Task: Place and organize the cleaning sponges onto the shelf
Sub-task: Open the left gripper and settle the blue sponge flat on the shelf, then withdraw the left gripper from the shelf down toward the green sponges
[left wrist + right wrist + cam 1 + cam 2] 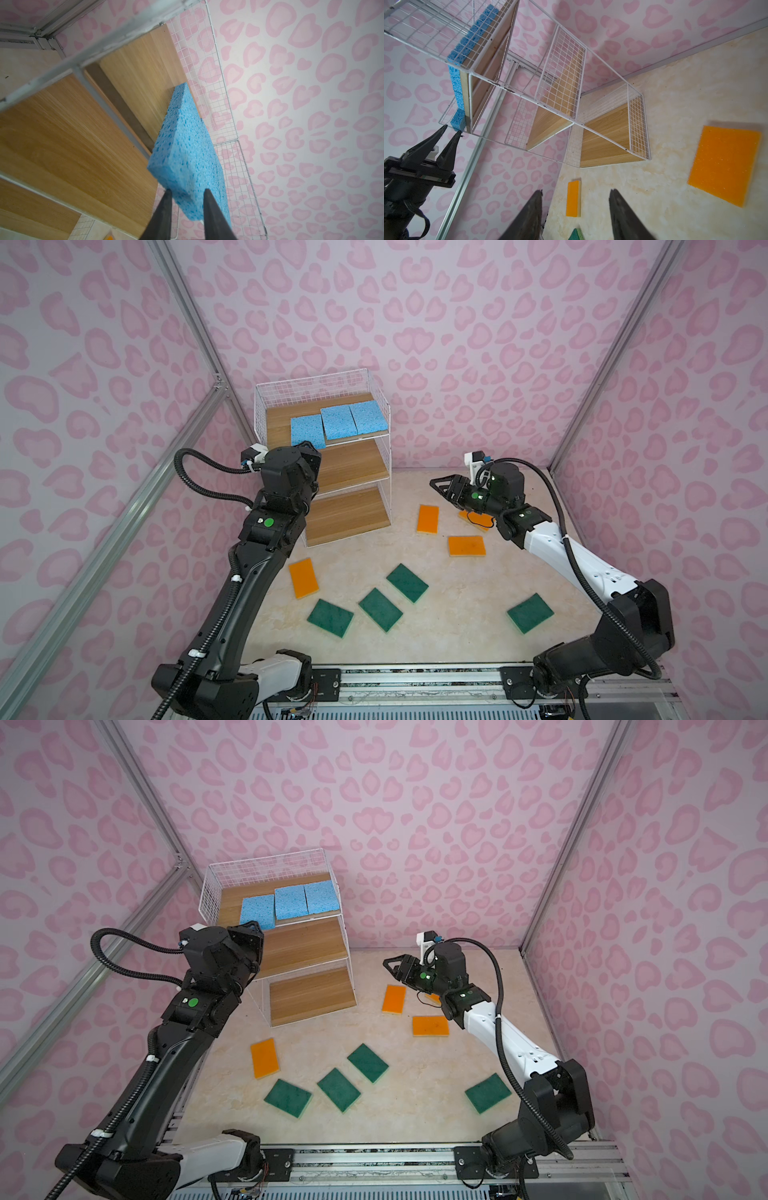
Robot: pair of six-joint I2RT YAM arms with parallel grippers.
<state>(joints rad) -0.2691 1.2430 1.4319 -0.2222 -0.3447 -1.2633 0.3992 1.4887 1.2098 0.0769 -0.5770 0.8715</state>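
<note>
Top views: shelf (353, 464) top board w/ 3 blue sponges (338, 422) abreast

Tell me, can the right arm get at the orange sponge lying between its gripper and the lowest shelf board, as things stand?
Probably yes. The right gripper hangs open close to that orange sponge, which lies flat with bare table around it. Nothing stands between them.

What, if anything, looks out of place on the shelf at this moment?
The leftmost blue sponge on the shelf's top board sits forward of the other two blue sponges, overhanging the front edge, pinched between the left gripper's fingers. The wire frame's paint looks chipped in spots.
</note>
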